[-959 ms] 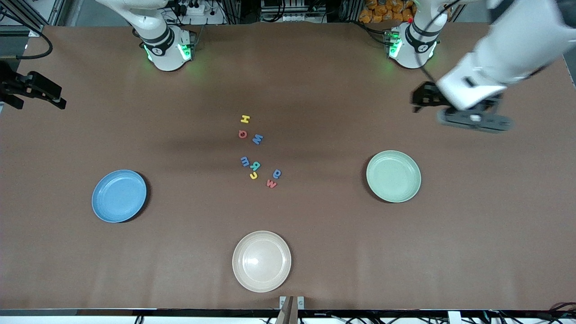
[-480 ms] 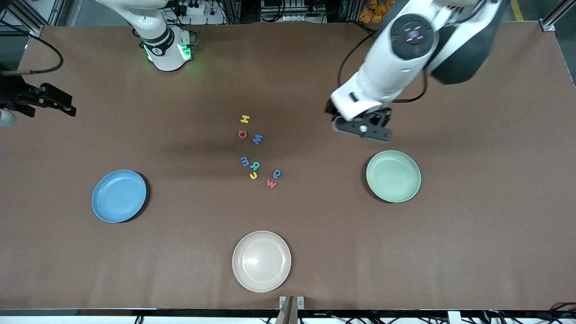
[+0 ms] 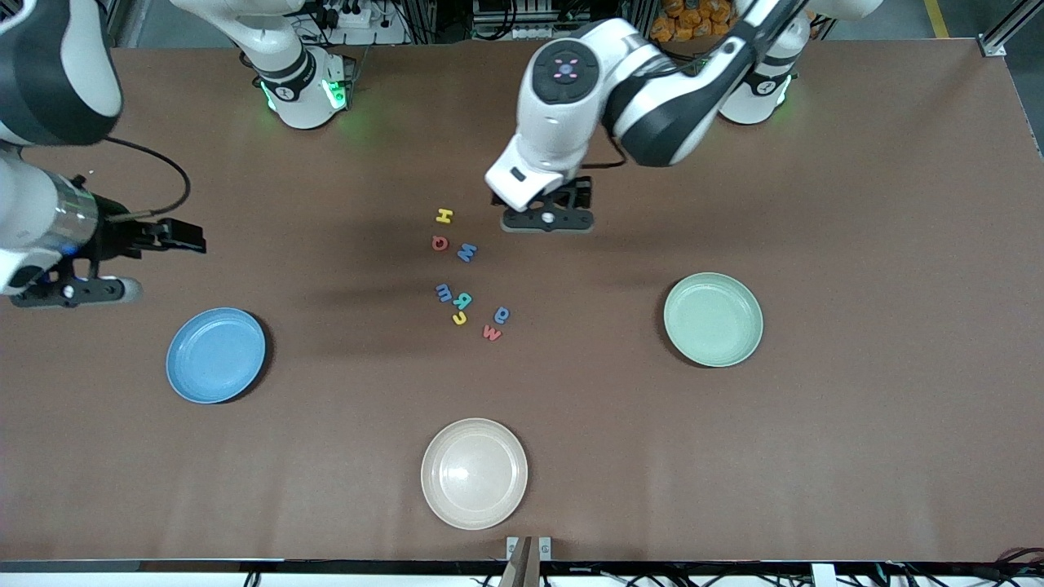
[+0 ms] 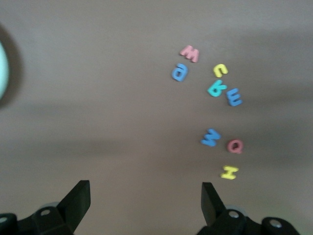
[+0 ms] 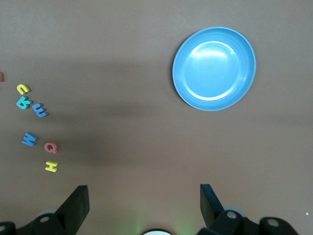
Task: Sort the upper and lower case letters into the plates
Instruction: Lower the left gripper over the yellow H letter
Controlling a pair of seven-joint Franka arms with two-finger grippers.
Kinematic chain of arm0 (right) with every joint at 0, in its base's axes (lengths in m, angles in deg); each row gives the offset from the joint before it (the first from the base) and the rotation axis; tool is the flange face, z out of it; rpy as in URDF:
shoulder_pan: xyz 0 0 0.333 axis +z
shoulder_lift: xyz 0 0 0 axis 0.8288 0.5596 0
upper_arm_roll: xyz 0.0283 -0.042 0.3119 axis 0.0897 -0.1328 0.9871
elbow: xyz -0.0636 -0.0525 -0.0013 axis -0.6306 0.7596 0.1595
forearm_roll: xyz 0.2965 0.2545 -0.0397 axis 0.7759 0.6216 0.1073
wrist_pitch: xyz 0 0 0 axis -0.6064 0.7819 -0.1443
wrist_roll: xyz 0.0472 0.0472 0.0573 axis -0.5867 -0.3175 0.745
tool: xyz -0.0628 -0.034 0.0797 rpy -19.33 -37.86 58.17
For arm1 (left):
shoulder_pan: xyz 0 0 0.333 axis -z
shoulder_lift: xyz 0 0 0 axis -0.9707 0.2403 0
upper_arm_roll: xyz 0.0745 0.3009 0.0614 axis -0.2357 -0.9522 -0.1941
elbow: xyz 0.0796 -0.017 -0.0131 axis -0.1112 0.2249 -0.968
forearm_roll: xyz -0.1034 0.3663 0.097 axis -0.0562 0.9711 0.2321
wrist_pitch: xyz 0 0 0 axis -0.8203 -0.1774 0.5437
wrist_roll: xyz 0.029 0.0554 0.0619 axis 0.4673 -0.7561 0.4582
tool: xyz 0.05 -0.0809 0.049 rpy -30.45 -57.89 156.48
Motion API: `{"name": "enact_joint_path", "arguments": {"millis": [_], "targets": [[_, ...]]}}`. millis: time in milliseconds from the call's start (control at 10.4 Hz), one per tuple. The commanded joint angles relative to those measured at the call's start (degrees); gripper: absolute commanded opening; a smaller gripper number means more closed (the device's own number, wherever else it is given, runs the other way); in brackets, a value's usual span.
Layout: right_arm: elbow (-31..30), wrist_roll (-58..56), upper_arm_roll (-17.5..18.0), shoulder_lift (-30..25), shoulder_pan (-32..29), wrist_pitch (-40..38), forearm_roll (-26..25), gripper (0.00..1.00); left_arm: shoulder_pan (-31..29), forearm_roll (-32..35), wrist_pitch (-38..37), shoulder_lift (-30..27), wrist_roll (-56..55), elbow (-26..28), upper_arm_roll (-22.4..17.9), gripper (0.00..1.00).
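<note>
Several small letters lie at the table's middle: yellow H (image 3: 443, 215), red Q (image 3: 440, 242), blue W (image 3: 466, 252), blue m (image 3: 444, 291), teal R (image 3: 462, 299), yellow c (image 3: 460, 318), blue a (image 3: 502, 314) and red w (image 3: 492, 332). The light blue plate (image 3: 216, 355) sits toward the right arm's end, the pale green plate (image 3: 713, 319) toward the left arm's end. My left gripper (image 3: 546, 218) hangs open and empty over bare table beside the H (image 4: 229, 172). My right gripper (image 3: 73, 289) hovers open and empty over bare table beside the blue plate (image 5: 214, 68).
A cream-white plate (image 3: 474, 473) sits nearest the front camera, at the middle of the table's edge. The right arm's base (image 3: 303, 90) stands at the table's top edge. Brown table surface (image 3: 856, 408) surrounds the plates.
The left arm has swung from its end of the table in to the letters. The right arm has come in from the table's edge toward the blue plate. Both grippers stayed open.
</note>
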Motion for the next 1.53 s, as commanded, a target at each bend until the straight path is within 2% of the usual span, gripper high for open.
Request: {"name": "enact_joint_path", "arguments": {"millis": [0,192,384,480,767,863,1055,1247,1439], "targets": [[1.04,0.93,0.13,1.15,2.16,1.54,0.19,1.00,4.35,5.26,3.90,7.42,-7.97,-5.19,-1.62,1.00],[0.96,2.24,0.04,2.73,3.74,5.47,0.10,1.00,9.26,9.05,5.84,13.40,-15.08,-9.59,-3.45,1.00],[0.69,8.73,0.04,7.55,3.83,10.57,0.02,1.00,17.25,10.56,6.11,15.10,-21.32,-10.13,-9.67,1.00],[0.61,10.41,0.04,9.23,3.75,12.34,-0.07,1.00,19.38,10.48,6.89,15.71,-22.83,-10.22,-11.27,1.00],[0.25,11.57,-0.05,12.23,3.31,12.71,-0.86,1.00,20.71,10.30,7.34,15.89,-22.77,-10.13,-10.94,1.00],[0.25,11.48,-0.05,12.76,2.96,13.49,-0.69,1.00,21.85,10.65,10.04,15.98,-20.76,-9.87,-10.85,1.00],[0.08,11.57,-0.14,13.81,2.95,18.05,-0.60,1.00,22.91,10.65,16.10,19.04,-15.22,-9.61,-10.85,1.00],[0.08,11.48,-0.14,16.61,1.91,22.44,-0.51,1.00,23.70,10.83,16.13,21.15,-9.26,-9.52,-10.93,1.00],[0.16,11.57,-0.14,19.08,1.11,25.70,-0.07,1.00,24.32,10.91,16.04,22.22,-8.17,-9.52,-10.85,1.00]]}}
